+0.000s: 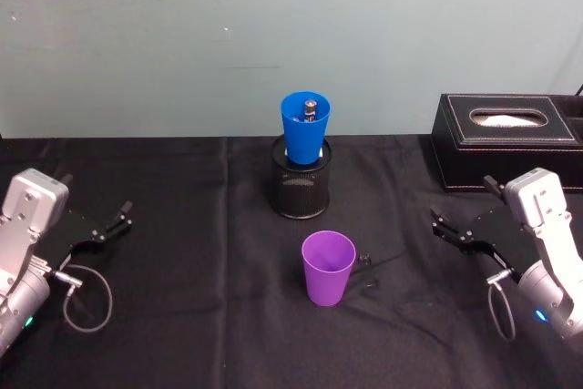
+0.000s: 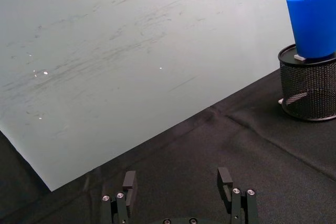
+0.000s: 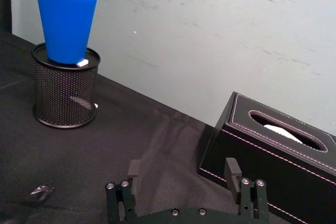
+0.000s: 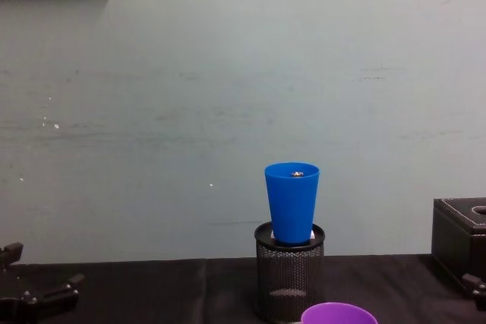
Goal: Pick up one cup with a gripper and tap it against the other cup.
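The left gripper [image 2: 177, 177] and right gripper [image 3: 182, 165] sit spread wide, empty. The purple cup [image 1: 328, 266] stands free, easy to grab; the blue cup [image 1: 304, 127] sits on top of a mesh holder [image 1: 301, 190].

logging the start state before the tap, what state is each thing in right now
purple cup: upright, mouth up, standing free on the black cloth
blue cup: upright, standing on top of the mesh holder, small dark item inside
mesh holder: upside down on the cloth, carrying the blue cup
tissue box: upright, white tissue showing in its slot
left tool: open, empty
right tool: open, empty
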Controlling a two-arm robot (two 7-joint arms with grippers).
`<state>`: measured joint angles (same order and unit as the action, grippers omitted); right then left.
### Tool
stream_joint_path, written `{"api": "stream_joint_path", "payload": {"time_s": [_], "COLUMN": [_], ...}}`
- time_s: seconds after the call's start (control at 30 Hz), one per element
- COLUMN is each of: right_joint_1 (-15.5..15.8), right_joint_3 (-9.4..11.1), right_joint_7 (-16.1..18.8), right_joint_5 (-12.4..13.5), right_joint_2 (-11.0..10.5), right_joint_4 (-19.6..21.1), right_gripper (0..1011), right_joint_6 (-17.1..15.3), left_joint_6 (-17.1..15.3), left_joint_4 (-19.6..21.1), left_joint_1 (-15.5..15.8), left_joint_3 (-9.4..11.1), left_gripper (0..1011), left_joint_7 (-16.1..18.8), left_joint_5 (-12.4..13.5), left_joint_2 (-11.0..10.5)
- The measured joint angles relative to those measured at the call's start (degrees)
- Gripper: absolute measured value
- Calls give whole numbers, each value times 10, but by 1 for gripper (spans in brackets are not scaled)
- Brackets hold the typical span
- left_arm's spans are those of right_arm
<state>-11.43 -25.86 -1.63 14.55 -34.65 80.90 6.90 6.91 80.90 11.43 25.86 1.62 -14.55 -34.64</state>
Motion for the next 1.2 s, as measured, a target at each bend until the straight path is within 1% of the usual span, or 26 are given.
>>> {"api": "stream_joint_path", "payload": {"time_s": [1.2], "right_joint_1": [0], "right_joint_3": [0], "right_joint_7": [0], "right_joint_5": [0], "right_joint_2": [0], "right_joint_4": [0], "right_gripper": [1003], "right_joint_6": [0], "left_joint_6": [0], "left_joint_4": [0], "left_joint_1": [0], "left_joint_3": [0], "left_gripper": [1000], "left_joint_7": [0], "left_joint_5": [0], "left_joint_2": [0]}}
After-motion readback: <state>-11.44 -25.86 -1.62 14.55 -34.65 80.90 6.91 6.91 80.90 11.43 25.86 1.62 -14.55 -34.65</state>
